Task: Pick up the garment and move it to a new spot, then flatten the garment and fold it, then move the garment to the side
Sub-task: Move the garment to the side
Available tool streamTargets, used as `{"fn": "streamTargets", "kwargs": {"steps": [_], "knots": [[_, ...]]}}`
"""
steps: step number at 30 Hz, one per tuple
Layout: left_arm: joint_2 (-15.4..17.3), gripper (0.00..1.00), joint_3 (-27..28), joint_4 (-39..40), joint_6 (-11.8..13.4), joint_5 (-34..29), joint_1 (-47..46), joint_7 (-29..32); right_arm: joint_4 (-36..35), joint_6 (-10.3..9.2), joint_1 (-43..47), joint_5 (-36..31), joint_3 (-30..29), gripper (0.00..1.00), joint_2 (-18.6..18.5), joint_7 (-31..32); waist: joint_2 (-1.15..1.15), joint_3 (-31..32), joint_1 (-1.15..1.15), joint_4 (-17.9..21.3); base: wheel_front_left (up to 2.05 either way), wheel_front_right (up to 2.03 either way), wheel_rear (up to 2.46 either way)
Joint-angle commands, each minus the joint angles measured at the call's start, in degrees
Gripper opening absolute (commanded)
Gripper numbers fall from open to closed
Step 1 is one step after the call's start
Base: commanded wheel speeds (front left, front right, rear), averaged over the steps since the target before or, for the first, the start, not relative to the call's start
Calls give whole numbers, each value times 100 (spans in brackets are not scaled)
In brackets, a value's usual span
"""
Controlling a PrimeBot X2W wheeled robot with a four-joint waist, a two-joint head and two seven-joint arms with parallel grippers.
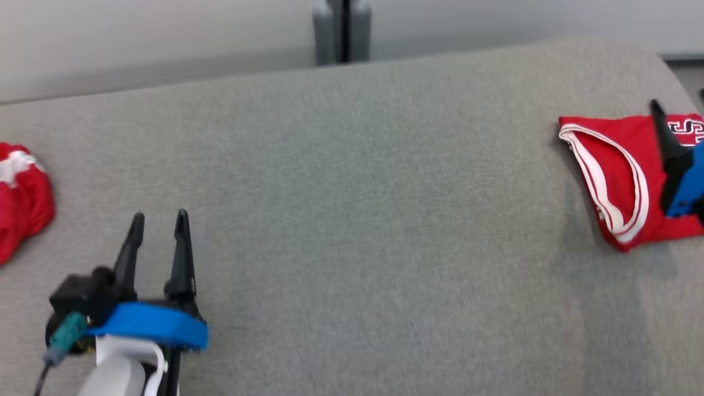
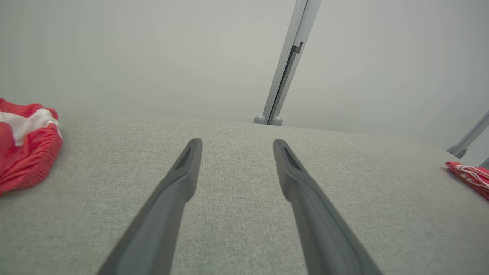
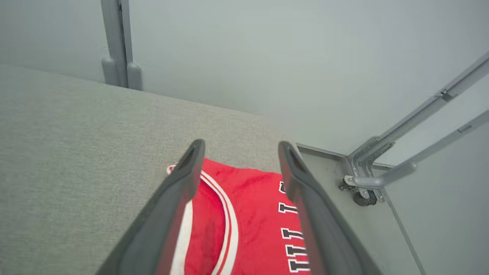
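The garment (image 1: 621,165), a red jersey with white trim and lettering, lies folded flat at the far right of the grey cloth-covered table (image 1: 357,192). My right gripper (image 3: 240,144) moves well above the garment (image 3: 248,214), open, with nothing between its fingers. One of its dark fingers (image 1: 666,137) crosses the jersey in the head view. My left gripper (image 1: 160,214) moves above the table's front left, open and empty (image 2: 237,142), far from the jersey (image 2: 471,173).
A second red and white garment (image 1: 22,192) lies crumpled at the table's left edge (image 2: 26,152). A grey post (image 1: 341,30) stands behind the table. The table's right edge drops off just past the jersey, beside a wheeled metal frame (image 3: 363,187).
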State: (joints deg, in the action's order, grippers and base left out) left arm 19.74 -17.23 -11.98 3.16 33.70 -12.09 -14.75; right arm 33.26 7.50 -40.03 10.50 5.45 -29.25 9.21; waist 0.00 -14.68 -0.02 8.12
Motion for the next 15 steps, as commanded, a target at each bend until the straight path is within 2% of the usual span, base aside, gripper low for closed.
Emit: {"fn": "streamTargets", "kwargs": {"steps": [1,5,11,15], "knots": [[-63,100,66,-77,5,21,187,-31,-231,0,388,199,-65,100,212,-266,0,321,2,5,0,0,0],[-146,100,171,-206,22,47,567,-44,-955,0,1339,569,-162,100,539,-735,0,773,2,-176,0,0,0],[-142,100,365,-177,67,62,1058,-47,-2005,0,2714,272,-522,100,1220,-1025,0,1162,2,-342,0,0,0],[-186,100,409,-114,77,30,1242,-48,-2475,-2,3401,95,-597,100,1798,-1101,0,1311,2,-433,0,0,0]]}}
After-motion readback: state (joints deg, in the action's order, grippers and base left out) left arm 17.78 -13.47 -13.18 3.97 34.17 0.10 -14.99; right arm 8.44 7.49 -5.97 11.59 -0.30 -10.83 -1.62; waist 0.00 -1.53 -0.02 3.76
